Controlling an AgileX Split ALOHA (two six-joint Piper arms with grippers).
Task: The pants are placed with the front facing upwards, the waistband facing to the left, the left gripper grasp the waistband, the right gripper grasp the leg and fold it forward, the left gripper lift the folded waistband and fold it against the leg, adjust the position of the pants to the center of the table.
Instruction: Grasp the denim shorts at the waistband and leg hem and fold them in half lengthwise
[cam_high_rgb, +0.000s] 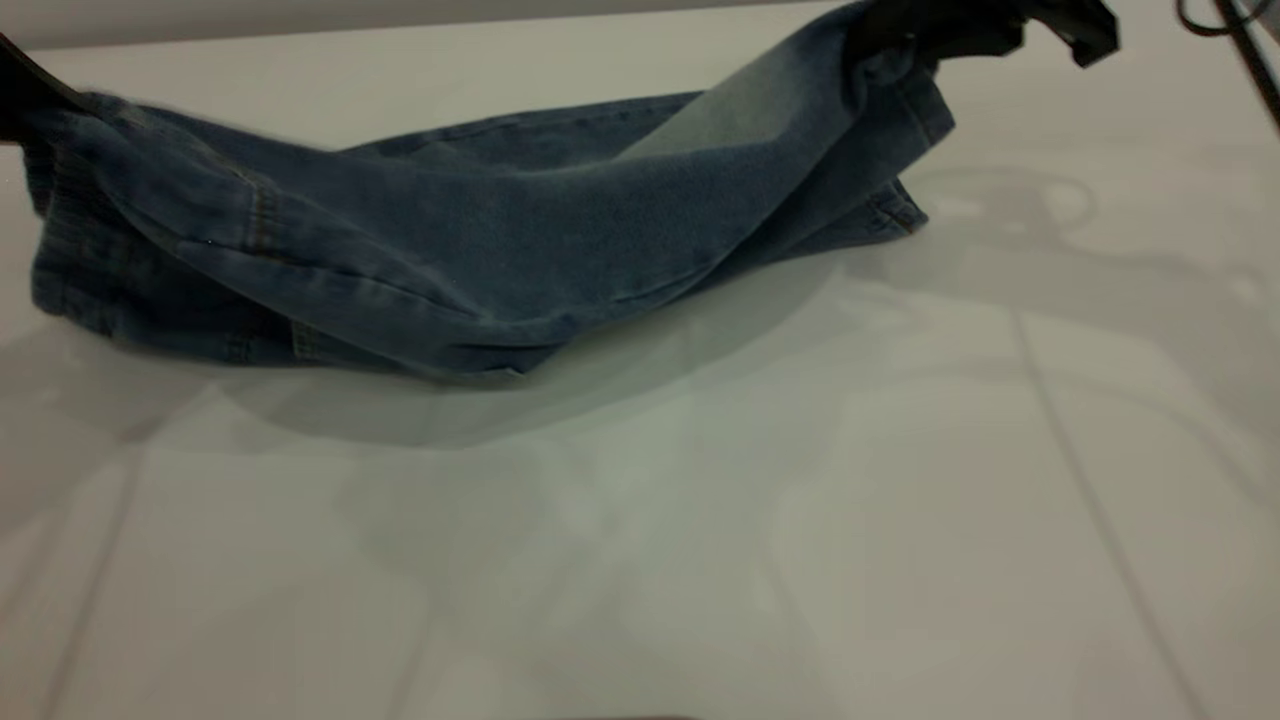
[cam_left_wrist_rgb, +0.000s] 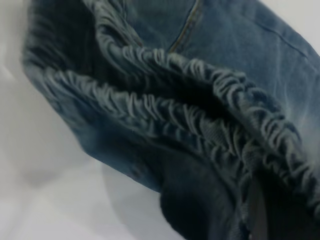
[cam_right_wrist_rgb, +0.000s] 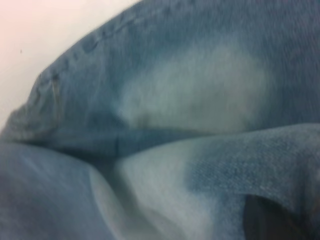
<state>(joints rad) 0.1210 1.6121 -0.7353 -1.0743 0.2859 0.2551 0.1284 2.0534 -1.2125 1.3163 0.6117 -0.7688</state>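
The left gripper (cam_high_rgb: 25, 85) sits at the pants' (cam_high_rgb: 480, 230) left end, at the exterior view's left edge, clamped on the waistband (cam_high_rgb: 60, 200) and holding that corner up off the table (cam_high_rgb: 700, 520). In the left wrist view the waistband (cam_left_wrist_rgb: 200, 125) fills the picture as two puckered elastic edges gaping apart, with the pale table (cam_left_wrist_rgb: 45, 200) under it.

The pants sag between their two raised ends; the middle of the lower fold touches the table, while both ends are lifted. They lie toward the table's far side.

The right gripper (cam_high_rgb: 960, 30) is at the pants' right end, closed on the leg (cam_high_rgb: 860, 130) near its hem and holding it highest of all. The right wrist view shows the leg's (cam_right_wrist_rgb: 200, 100) faded patch and a stitched hem.
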